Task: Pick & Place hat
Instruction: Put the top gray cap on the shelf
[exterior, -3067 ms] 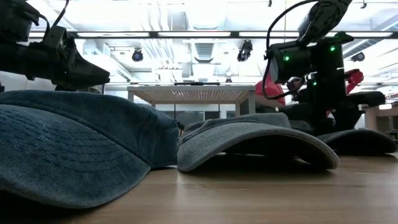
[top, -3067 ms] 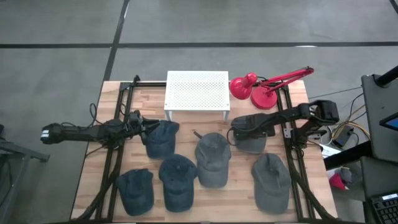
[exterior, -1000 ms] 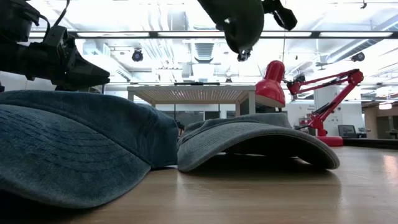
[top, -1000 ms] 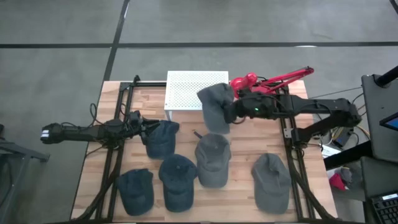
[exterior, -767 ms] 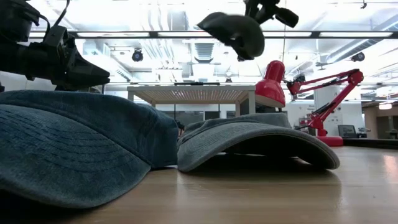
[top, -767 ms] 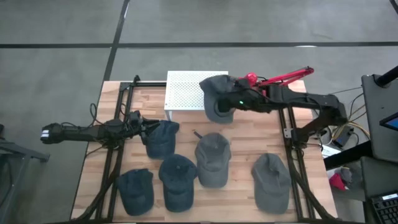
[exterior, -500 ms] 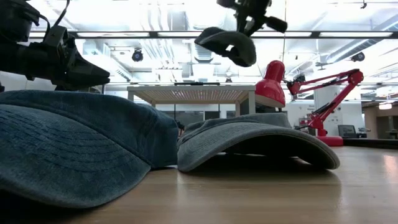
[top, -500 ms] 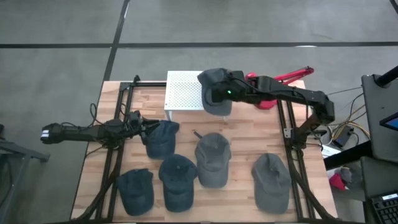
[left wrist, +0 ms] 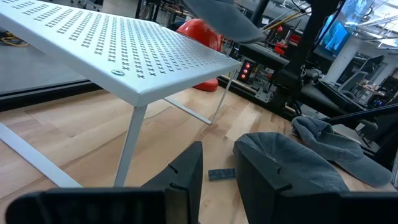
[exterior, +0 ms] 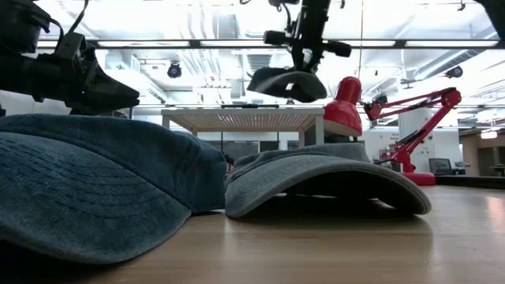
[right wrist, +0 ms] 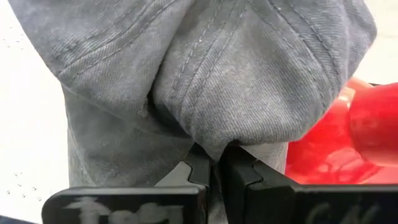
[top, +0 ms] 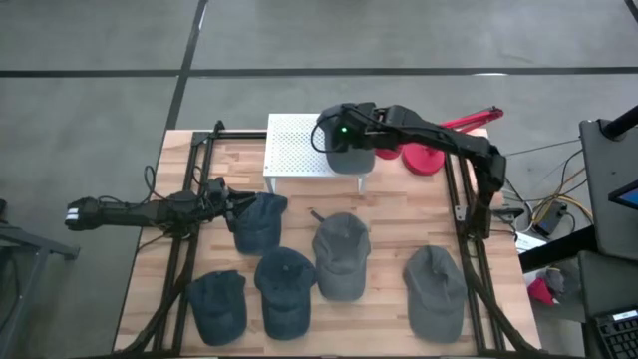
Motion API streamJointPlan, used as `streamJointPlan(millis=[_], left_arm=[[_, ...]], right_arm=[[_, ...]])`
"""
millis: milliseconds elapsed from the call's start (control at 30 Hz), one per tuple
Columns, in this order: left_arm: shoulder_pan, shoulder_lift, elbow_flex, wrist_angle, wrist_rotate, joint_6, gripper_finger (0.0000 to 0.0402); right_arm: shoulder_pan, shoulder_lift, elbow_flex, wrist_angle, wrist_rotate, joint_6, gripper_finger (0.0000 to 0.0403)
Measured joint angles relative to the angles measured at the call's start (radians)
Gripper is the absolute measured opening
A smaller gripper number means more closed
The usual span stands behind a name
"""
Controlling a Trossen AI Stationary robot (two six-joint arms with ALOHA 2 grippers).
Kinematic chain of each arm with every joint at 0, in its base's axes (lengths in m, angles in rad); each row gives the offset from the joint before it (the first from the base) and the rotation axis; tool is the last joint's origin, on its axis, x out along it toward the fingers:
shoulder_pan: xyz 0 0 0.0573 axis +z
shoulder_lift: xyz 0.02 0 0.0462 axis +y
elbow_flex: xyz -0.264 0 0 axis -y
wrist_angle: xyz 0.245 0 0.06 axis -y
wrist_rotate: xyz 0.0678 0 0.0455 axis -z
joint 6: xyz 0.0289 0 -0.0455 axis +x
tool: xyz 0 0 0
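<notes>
Right gripper (right wrist: 216,167) is clamped tight on a fold of the grey hat (top: 349,150), fingers pinched together with cloth bunched between them, and it holds that hat up over the right end of the white perforated rack (top: 299,147). Count the hats: six in all, one in the air and five on the wooden table (top: 399,204). On the table, three blue ones sit left of centre: one by the left gripper (top: 260,221), one at the front left (top: 218,305), one at the front middle (top: 284,291). Two grey ones lie to the right, one in the centre (top: 342,254) and one at the front right (top: 435,290). One rack, one red desk lamp (top: 424,145) at the back right, just beside the carried hat. From table level the hat (exterior: 286,83) hangs clear above the rack top (exterior: 243,118), daylight showing between them. The rack's left and middle surface lies bare; bare wood shows between the rack and the hat rows. The right arm reaches long from the table's right side across the back edge, bent at the elbow. Left gripper (left wrist: 214,167) rests low near the table's left side, fingers slightly parted on nothing, next to the nearest blue hat.
</notes>
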Motion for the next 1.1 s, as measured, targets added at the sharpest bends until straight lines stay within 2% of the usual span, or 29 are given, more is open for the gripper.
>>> streamJointPlan(millis=[367,1100], left_arm=[[0.0,0.0,0.0,0.0,0.0,0.0,0.0094],[0.0,0.0,0.0,0.0,0.0,0.0,0.0094]], right_arm=[[-0.028,0.083,0.051,-0.022,-0.046,0.002,0.0013],[-0.055,0.08,0.035,-0.024,-0.045,0.032,0.0013]])
